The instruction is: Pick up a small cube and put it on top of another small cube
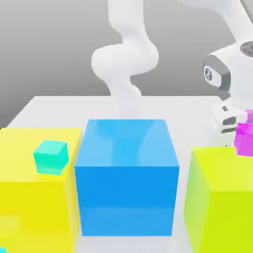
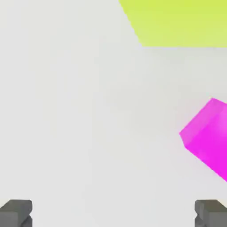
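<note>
See a turquoise cube [image 1: 51, 157] atop the yellow block [image 1: 32, 212] and a vivid magenta cube [image 2: 210, 135]; find the gripper [image 2: 113, 213] wide open, empty

The blue block [image 1: 126, 173] looks smooth and faintly glossy — plastic-like — above a matt pale table [image 1: 170, 111].
</note>
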`<move>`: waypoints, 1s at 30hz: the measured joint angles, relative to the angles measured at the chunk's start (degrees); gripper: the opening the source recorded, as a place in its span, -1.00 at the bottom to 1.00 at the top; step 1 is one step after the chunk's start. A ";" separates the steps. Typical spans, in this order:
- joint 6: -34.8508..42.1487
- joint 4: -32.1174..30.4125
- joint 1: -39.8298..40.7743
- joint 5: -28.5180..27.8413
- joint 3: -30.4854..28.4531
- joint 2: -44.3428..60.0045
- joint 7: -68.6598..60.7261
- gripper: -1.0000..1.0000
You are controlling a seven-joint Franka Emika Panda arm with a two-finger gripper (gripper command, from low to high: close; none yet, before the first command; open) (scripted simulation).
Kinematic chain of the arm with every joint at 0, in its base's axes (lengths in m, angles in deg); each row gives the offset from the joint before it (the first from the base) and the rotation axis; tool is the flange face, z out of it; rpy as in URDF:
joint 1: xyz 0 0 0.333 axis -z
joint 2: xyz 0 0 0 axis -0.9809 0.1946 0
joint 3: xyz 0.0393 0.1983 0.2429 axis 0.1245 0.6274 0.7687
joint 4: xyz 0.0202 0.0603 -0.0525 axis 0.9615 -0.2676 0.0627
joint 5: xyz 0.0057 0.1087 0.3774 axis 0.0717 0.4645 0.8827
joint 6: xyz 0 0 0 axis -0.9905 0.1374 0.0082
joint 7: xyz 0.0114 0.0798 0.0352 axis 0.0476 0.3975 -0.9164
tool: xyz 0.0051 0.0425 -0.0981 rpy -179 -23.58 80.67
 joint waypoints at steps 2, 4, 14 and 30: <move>-2.11 -1.02 0.35 -2.20 -0.15 0.44 5.35 0.00; -4.25 -2.05 0.63 -4.51 -0.39 0.86 10.78 0.00; -14.00 -7.34 1.76 -19.97 -3.16 2.55 40.83 0.00; -26.07 -6.30 -1.28 -30.52 -8.33 17.54 52.71 -1.00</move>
